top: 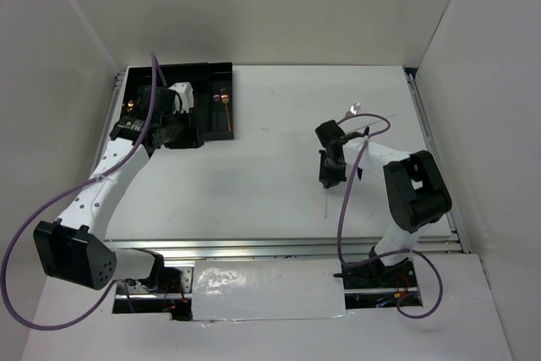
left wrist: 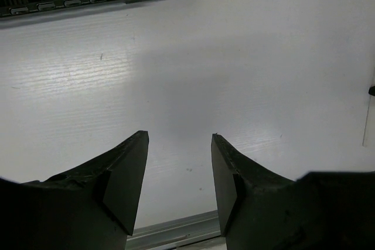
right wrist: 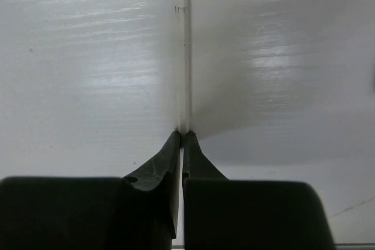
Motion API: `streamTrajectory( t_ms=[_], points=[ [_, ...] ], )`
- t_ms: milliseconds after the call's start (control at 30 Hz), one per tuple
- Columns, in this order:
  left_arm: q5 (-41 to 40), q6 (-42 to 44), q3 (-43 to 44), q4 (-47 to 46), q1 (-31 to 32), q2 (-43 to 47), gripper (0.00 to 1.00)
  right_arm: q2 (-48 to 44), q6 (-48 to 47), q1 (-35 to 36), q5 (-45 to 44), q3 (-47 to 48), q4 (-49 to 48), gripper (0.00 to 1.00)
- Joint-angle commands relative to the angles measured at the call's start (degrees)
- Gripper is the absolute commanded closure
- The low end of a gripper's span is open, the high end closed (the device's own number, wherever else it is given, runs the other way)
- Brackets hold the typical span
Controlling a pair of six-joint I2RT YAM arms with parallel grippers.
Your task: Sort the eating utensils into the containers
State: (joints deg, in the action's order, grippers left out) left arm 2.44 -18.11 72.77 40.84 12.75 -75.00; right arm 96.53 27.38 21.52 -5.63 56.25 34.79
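The right gripper (right wrist: 183, 134) is closed on the thin pale stick (right wrist: 186, 57), which runs near to far. The silver fork (top: 352, 110) lies on the desk (top: 270, 183) at its far side, nearer the right arm and well apart from the tray (top: 203, 67) at far left. The left gripper (left wrist: 179, 137) is half wide and empty

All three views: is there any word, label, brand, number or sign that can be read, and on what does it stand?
None can be read in any view.
The tray, table, left arm and right arm show no print.
The tiny dark specks on the stick in the right wrist view are too small to tell whether they are text.
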Motion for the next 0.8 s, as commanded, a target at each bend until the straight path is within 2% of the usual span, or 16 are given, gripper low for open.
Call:
streamTrajectory(
  t_ms=[0, 100, 200, 300, 400, 533, 567, 767],
  points=[
    [0.1, 1.8, 3.4, 0.6, -0.7, -0.4, 0.41, 1.9, 1.0, 2.5, 9.1, 1.8, -0.3, 1.0],
    [0.6, 1.9, 4.7, 0.9, -0.5, -1.2, 0.41, 1.6, 1.9, 4.0, 12.7, 3.4, -1.4, 1.0],
    [5.7, 2.8, 4.6, 0.4, 0.6, -2.9, 0.41, -0.9, 0.8, 5.9, 16.3, 5.0, -3.7, 1.0],
    [18.9, 0.6, 0.7, -2.2, 2.1, -5.0, 0.38, -7.6, -2.5, 8.3, 22.9, 1.9, -10.2, 1.0],
    [22.3, -4.0, -4.3, -10.1, 5.6, -4.7, 0.36, -13.6, -2.1, 8.5, 26.4, -1.3, -14.7, 1.0],
    [24.2, -12.2, -9.6, -22.8, 11.0, -3.2, 0.25, -17.1, 0.0, 8.4, 30.1, -2.9, -18.6, 1.0],
    [24.7, -14.0, -10.7, -27.9, 11.8, -3.2, 0.24, -17.9, 0.5, 8.3, 31.3, -3.2, -19.6, 1.0],
    [25.6, -25.0, -16.8, -42.7, 16.0, -7.0, 0.23, -18.9, 3.9, 8.5, 36.9, -4.5, -24.0, 1.0]
  ],
)
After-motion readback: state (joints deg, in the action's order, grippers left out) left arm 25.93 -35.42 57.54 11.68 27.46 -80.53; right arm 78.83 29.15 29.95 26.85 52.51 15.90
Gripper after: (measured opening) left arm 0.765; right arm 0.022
